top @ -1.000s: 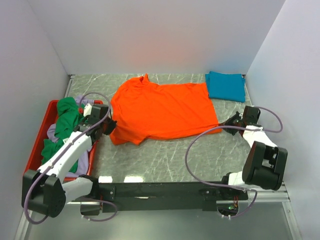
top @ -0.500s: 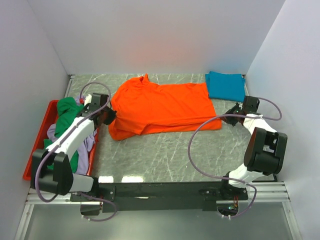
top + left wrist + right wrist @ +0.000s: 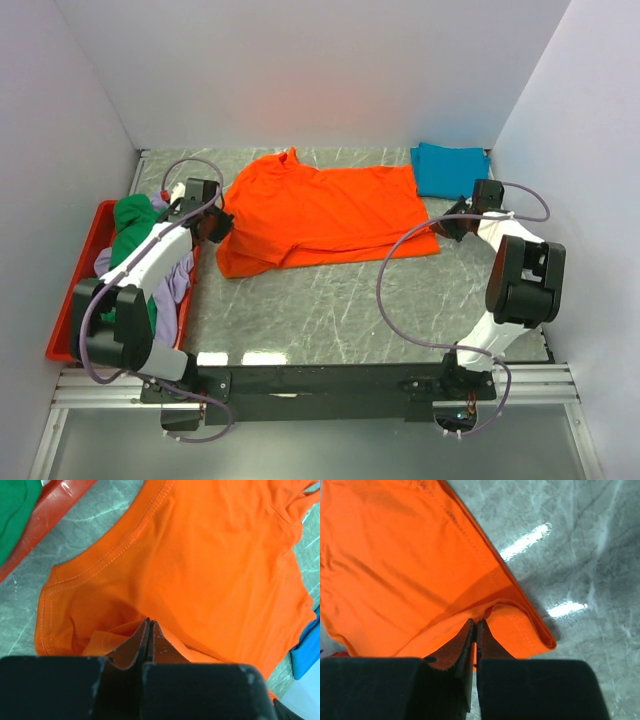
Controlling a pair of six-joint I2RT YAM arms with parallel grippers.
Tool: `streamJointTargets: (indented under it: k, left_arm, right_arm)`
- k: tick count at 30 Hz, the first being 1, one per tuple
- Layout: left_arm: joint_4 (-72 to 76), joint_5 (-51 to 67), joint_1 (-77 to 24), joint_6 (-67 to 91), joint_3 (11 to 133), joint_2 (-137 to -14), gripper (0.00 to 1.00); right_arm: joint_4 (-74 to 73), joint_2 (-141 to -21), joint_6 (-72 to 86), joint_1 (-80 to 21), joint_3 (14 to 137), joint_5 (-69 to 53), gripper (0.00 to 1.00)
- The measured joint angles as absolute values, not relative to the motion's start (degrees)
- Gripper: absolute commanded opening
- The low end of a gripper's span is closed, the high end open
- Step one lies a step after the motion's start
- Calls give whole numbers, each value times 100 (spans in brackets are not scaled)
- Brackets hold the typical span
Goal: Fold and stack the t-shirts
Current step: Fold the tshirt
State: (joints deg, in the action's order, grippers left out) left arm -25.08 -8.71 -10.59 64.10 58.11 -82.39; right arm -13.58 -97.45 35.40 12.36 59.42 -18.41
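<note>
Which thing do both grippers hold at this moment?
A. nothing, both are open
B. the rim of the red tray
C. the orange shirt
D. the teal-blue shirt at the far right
C. In the wrist views, the left gripper and the right gripper are each shut on a fold of the orange shirt, one at each end of it.

The orange shirt (image 3: 210,560) runs all the way between the pinched tips of my left claw (image 3: 149,626) and right claw (image 3: 475,626). My left wrist view cuts off the teal shirt (image 3: 307,652), red tray (image 3: 50,505) and green shirt (image 3: 12,505). From above, my left arm covers part of the lavender shirt (image 3: 178,277).
</note>
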Motion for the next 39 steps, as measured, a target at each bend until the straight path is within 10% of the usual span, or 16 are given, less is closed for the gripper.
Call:
streamJointTargets:
  k: [6, 9, 13, 39]
  left_arm:
    - [-2488, -864, -897, 6368, 5822, -8348, 10]
    - [-2462, -819, -786, 6243, 5859, -8453, 46]
    - [-2416, -644, -661, 6077, 5964, -8547, 63]
    - [-2694, -1710, -1774, 6864, 4235, -7338, 47]
  right_arm:
    - [-1496, -9854, 3472, 1223, 6049, -1754, 37]
    - [-1562, -9861, 3437, 1188, 6134, -1680, 52]
    - [-1610, -9817, 3376, 1094, 6165, -1518, 53]
    - [-607, -8259, 3809, 950, 3791, -1402, 43]
